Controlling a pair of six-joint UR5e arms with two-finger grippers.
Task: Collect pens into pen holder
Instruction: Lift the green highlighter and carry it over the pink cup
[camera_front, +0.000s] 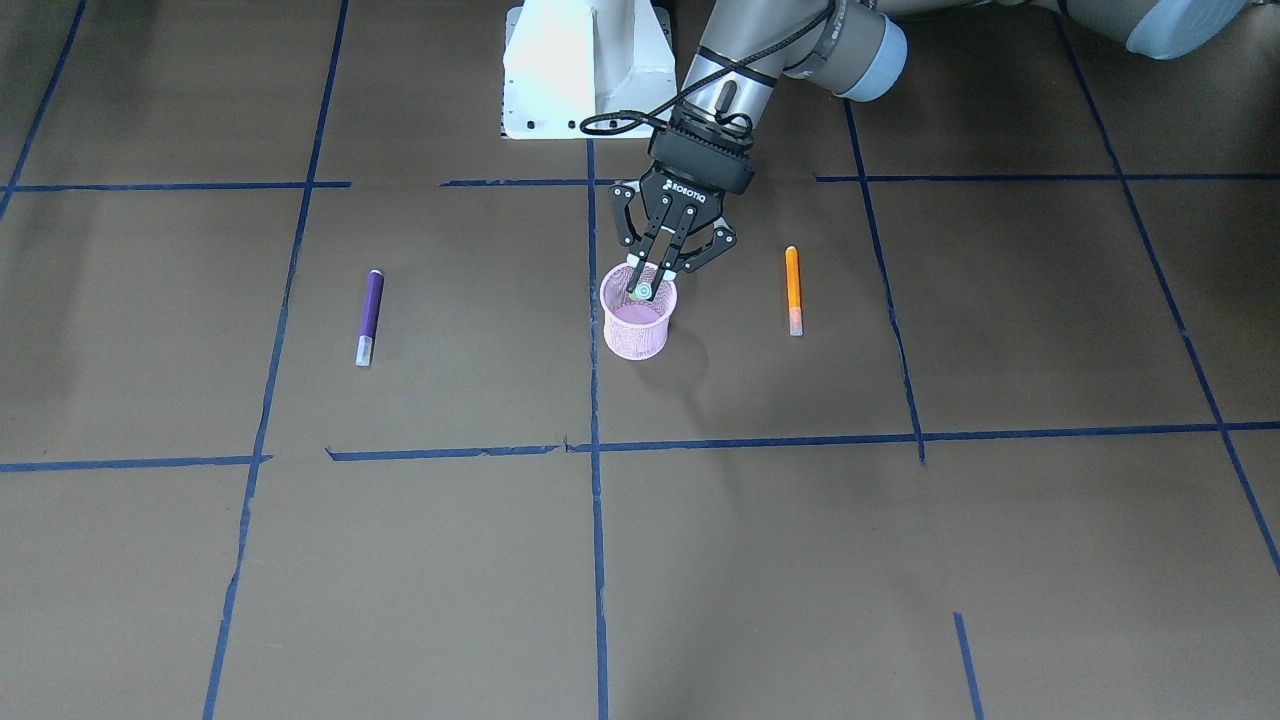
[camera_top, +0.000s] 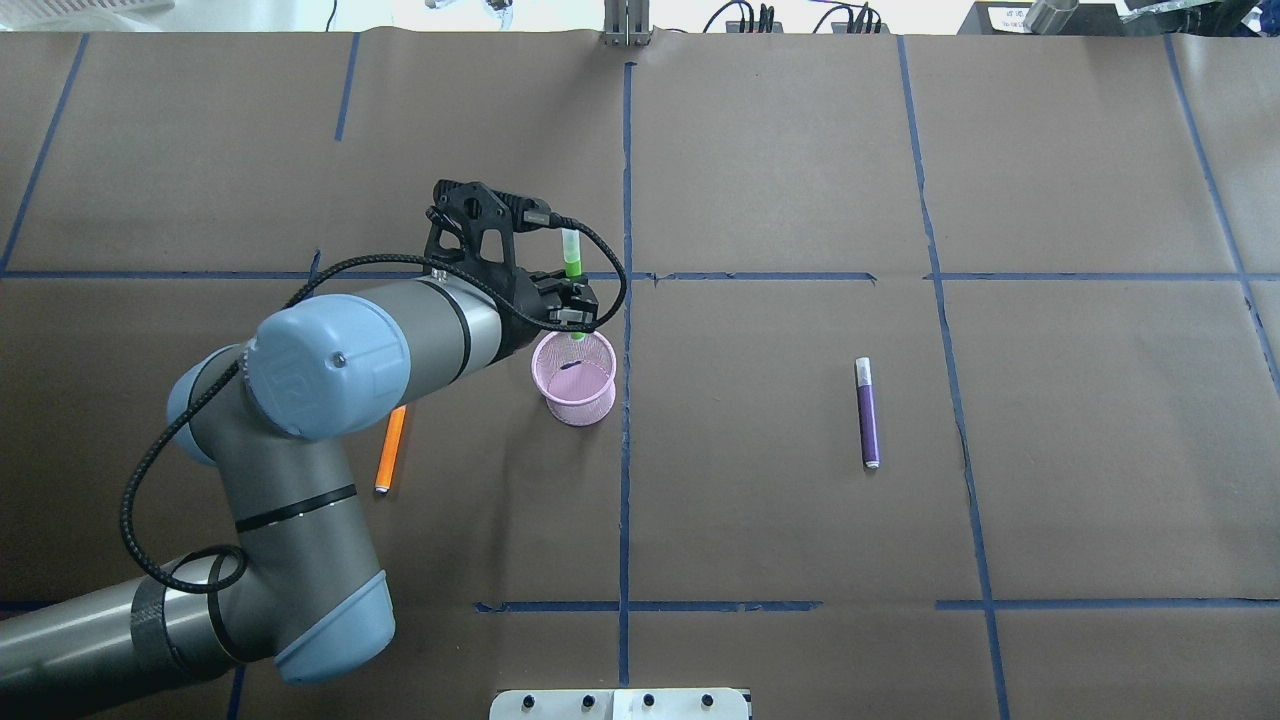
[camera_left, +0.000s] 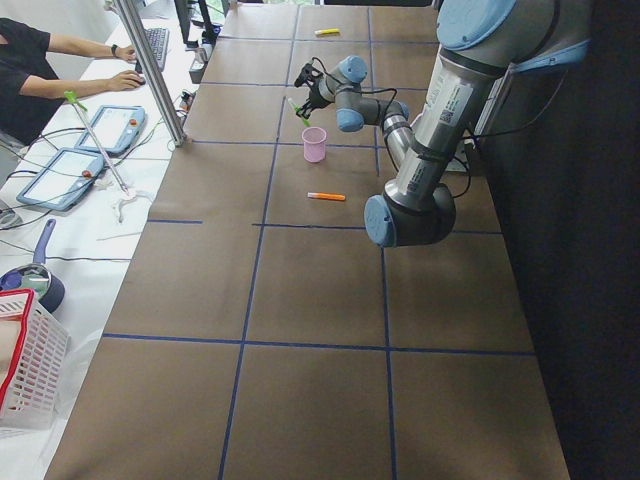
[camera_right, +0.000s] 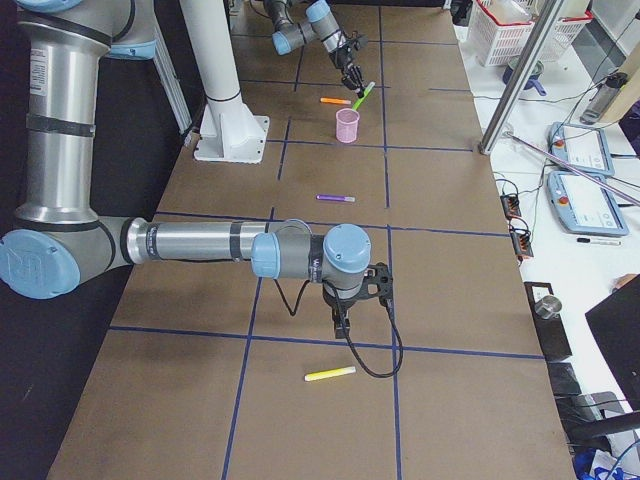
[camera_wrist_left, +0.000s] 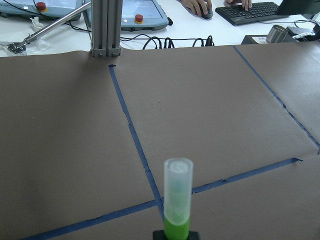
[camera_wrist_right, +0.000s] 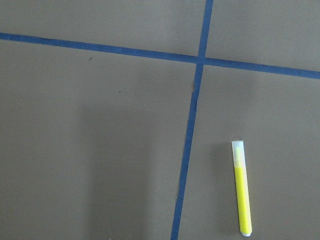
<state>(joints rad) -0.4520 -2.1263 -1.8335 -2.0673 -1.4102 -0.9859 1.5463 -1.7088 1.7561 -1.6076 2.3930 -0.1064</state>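
The pink mesh pen holder (camera_front: 636, 325) (camera_top: 575, 388) stands near the table's middle. My left gripper (camera_front: 648, 289) (camera_top: 577, 320) hangs just over its rim, shut on a green pen (camera_top: 572, 262) (camera_wrist_left: 178, 200) that tilts cap-outward above the cup. An orange pen (camera_front: 793, 290) (camera_top: 390, 450) lies flat on one side of the cup, a purple pen (camera_front: 369, 317) (camera_top: 867, 412) on the other. A yellow pen (camera_wrist_right: 241, 195) (camera_right: 330, 374) lies below my right wrist. My right gripper (camera_right: 345, 305) shows only in the exterior right view, and it is open.
Blue tape lines grid the brown table. The white robot pedestal (camera_front: 585, 70) stands at the near edge. Off the far edge are an aluminium post (camera_wrist_left: 106, 27), control tablets and a person's hands on a keyboard (camera_wrist_left: 245, 11). A white basket (camera_left: 25, 360) sits beside the table.
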